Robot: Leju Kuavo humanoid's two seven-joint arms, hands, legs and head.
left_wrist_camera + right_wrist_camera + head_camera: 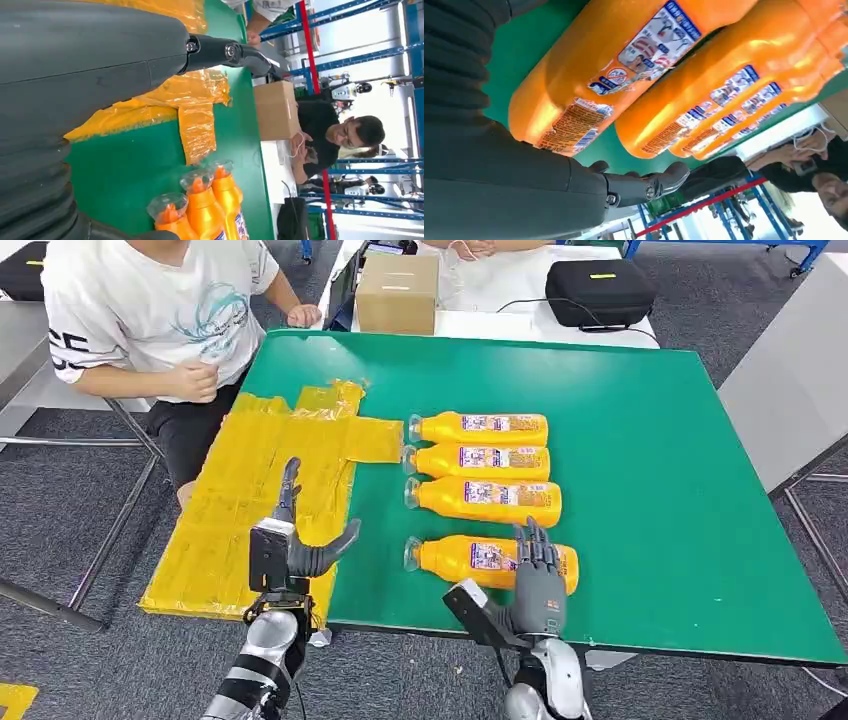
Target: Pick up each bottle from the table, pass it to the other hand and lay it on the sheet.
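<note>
A green table [650, 490] seen from above, with a person in a white T-shirt [150, 310] seated at its far left corner. A crinkled yellow sheet [250, 500] covers the left end of the table and hangs a little over the near edge. The robot's left hand [300, 545] hovers above the near part of this sheet, released, fingers spread and thumb pointing right, holding nothing.

Right of the sheet, four orange bottles lie on their sides in a column, caps pointing left toward the sheet. The three farther bottles [480, 460] lie side by side, touching or nearly so. The nearest bottle [470, 558] lies a little apart from them, close to the table's near edge. The robot's right hand [538, 575] is at this bottle's base end, fingers extended over it and not clenched; whether they touch the bottle cannot be told.

Beyond the green table, a cardboard box [398, 292] and a black case [600, 290] rest on a white table [500, 285].
</note>
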